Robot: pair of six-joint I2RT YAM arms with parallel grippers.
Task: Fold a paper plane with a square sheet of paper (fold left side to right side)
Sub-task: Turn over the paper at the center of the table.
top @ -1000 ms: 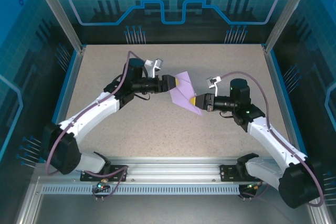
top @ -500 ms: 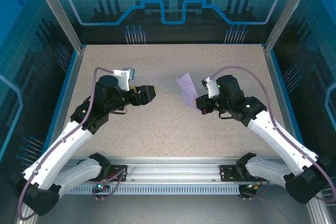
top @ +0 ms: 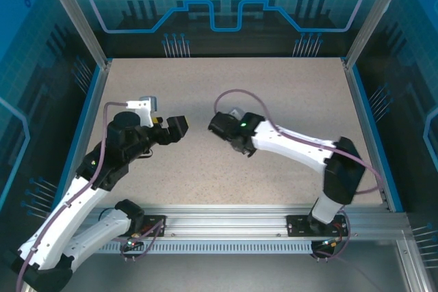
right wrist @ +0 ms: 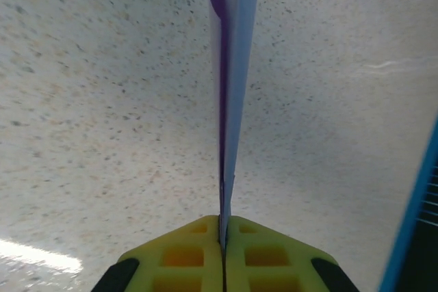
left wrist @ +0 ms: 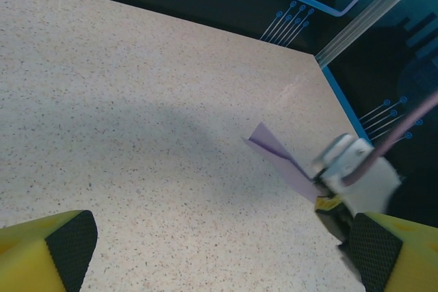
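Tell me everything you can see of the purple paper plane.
The paper plane is thin lavender-purple paper, folded flat into a slim blade with layered edges. The right gripper pinches its near end, yellow jaws shut on it, holding it on edge over the speckled table, seemingly off the surface. From the left wrist camera it reads as a pointed wedge sticking out of that gripper. Nothing else touches it.

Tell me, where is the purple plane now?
The plane is pinched edge-on in the right gripper, over the table near its middle; the left wrist view shows it at right.
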